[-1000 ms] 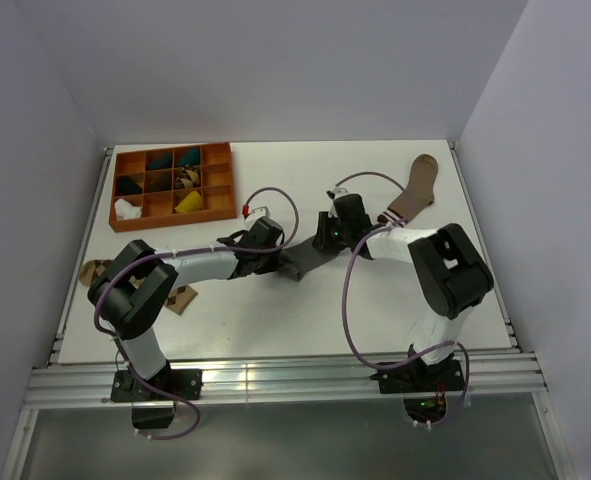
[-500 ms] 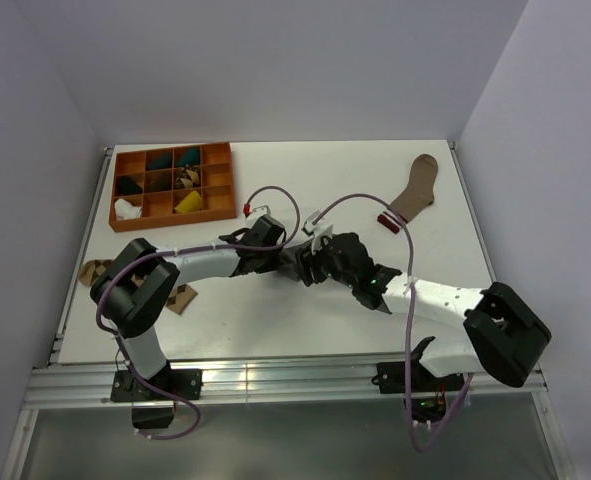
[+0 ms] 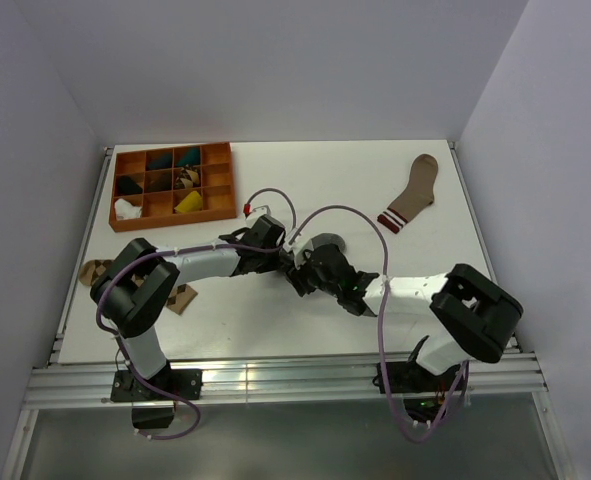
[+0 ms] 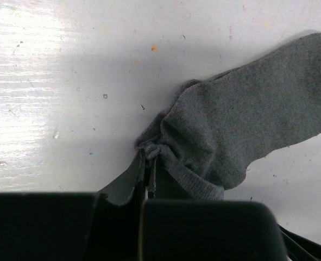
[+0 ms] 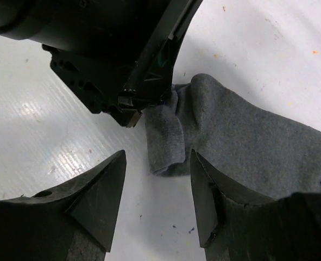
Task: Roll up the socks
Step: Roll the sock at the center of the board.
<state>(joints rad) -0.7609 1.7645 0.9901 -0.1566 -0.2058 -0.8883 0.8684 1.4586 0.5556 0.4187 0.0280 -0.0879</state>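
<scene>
Near the middle of the table [image 3: 235,320], the grey sock [image 4: 247,130] is laid flat with one end bunched, and the roll is judged barely started. That end is pinched by the left gripper [image 4: 148,163], jaws pressed together on fabric. The right gripper [image 5: 157,163] is held spread astride the folded edge, so a close on it and a tuck-over are called for next.

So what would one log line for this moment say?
left jaws: shut on grey sock end | right jaws: open, over the folded end | roll: not yet done

Spread tool [image 5: 157,166], apparently over grey sock [image 5: 247,136].
</scene>
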